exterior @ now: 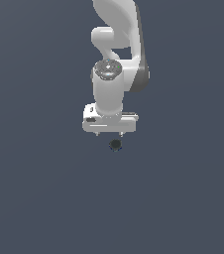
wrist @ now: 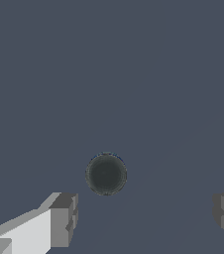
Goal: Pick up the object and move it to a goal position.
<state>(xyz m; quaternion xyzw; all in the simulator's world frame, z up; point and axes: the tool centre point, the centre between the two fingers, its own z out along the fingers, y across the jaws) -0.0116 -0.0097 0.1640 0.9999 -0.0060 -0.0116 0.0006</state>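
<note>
Hovering: my hand [exterior: 109,134] hangs just above the object [exterior: 115,145]
Hand: fingers [wrist: 63,219] spread wide, gripping nothing
Object: small dark ball [wrist: 106,173] apart from both fingertips, on the grey surface [exterior: 39,193]

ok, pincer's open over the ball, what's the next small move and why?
Probably ease the pincer forward a touch, then lower it. In the wrist view the dark ball lies ahead of the line between the two fingers, not between them, and nothing is gripped. The exterior view shows the ball just below the pincer.
</note>
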